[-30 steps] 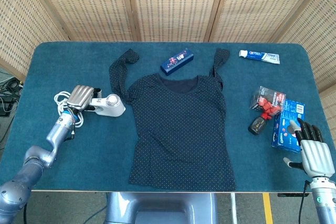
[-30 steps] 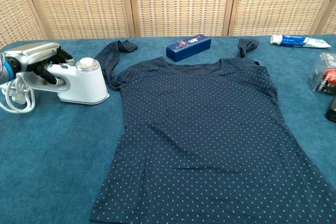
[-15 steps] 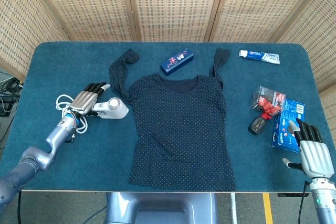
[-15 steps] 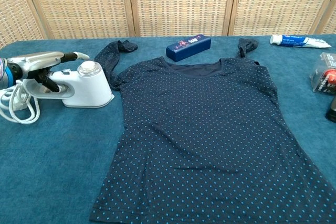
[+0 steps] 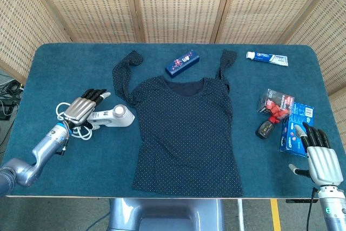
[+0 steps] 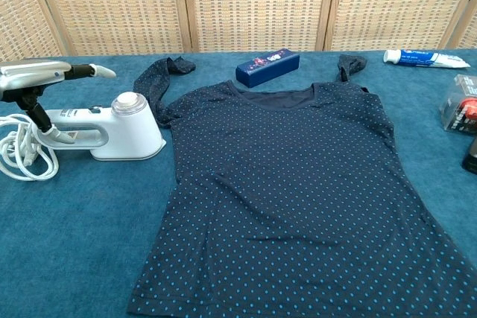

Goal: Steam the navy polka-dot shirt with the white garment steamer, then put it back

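The left hand [image 5: 82, 109] has let go of the white garment steamer [image 5: 112, 116] — 1 second ago its fingers were wrapped around the handle, and now they are stretched out flat above it, holding nothing. The steamer stands on the blue bench [image 5: 48, 68] just left of the navy polka-dot shirt [image 5: 186, 133], nearer the shirt than before, with its white cord [image 6: 22, 156] coiled on its far side. The shirt lies spread flat in the middle. I judge this either a regrasp or the put-back already done. The right hand [image 5: 321, 158] rests open and empty, well right of the shirt, beside a blue box [image 5: 296, 128].
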### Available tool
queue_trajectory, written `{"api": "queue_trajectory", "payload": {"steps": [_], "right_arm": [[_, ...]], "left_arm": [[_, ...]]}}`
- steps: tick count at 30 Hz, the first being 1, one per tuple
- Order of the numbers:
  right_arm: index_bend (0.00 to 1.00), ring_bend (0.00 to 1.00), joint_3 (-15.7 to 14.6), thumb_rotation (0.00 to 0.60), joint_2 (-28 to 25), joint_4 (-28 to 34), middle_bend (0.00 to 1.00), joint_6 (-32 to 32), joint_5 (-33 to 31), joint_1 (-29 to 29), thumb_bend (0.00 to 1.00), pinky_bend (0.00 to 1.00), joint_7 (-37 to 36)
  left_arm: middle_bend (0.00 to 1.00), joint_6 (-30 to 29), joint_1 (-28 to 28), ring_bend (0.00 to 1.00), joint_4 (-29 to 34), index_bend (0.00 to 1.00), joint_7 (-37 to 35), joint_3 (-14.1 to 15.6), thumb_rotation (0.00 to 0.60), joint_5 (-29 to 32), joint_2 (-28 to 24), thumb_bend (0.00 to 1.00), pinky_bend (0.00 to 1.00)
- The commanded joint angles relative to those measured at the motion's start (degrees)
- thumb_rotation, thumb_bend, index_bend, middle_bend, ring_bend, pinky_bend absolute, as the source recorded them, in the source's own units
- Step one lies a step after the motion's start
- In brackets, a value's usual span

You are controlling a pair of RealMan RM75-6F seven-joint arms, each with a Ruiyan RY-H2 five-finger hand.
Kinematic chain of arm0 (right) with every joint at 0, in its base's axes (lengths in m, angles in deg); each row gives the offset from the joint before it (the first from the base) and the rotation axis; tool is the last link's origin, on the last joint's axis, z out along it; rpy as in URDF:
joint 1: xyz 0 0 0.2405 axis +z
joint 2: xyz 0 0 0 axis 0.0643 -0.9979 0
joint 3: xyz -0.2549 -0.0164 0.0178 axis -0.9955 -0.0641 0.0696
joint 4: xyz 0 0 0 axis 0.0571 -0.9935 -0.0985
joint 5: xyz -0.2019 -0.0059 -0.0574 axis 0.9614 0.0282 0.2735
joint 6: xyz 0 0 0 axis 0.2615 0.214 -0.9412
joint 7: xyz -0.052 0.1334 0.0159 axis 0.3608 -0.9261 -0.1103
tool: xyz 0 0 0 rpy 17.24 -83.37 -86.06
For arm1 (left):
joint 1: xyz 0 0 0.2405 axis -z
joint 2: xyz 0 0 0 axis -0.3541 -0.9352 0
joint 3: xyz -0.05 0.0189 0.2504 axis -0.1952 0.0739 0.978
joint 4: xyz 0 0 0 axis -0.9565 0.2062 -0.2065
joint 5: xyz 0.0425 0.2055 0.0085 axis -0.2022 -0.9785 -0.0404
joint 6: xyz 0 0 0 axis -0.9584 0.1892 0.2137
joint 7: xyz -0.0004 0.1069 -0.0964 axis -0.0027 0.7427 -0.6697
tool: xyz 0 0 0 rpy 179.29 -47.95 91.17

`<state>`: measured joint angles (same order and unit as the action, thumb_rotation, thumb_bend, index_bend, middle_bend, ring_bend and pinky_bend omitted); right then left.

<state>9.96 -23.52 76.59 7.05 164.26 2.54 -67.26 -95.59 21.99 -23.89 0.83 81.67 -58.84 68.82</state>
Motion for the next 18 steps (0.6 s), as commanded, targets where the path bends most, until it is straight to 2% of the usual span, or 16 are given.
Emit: {"api": "queue_trajectory", "payload": {"steps": [1,6,10,14,18], "right_arm": [[0.00,0.00,-0.2,0.600,-0.1,0.3,0.00,0.3,0.4,-0.2,0.00,0.00,0.2],[0.00,0.00,-0.6,0.600,-0.2,0.7,0.00,1.1,1.6,-0.5,0.00,0.00,0.3],[0.00,0.00,-0.7,0.600,-0.1,0.4,0.00,1.0,1.6,-0.5,0.00,0.00,0.6],[0.00,0.00,-0.8,0.600,0.1,0.0,0.00,1.2,2.0,-0.6,0.00,0.00,0.7],[0.00,0.00,-1.1,0.600,0.0,-0.4,0.00,1.6,2.4,-0.9,0.00,0.00,0.2]], "left_arm": [[0.00,-2.1,-1.3,0.00,2.7,0.00,0.1,-0.2,0.600,-0.2,-1.9,0.00,0.00],[0.00,-8.8,-4.3,0.00,8.1,0.00,2.7,-0.6,0.600,-1.1,-6.8,0.00,0.00],[0.00,-14.5,-8.4,0.00,14.7,0.00,7.7,-1.8,0.600,1.6,-10.8,0.00,0.00],[0.00,-23.6,-15.5,0.00,24.9,0.00,16.9,-1.8,0.600,5.7,-14.3,0.00,0.00],[0.00,-32.1,-22.2,0.00,32.9,0.00,25.8,-0.1,0.600,7.3,-16.6,0.00,0.00]]}}
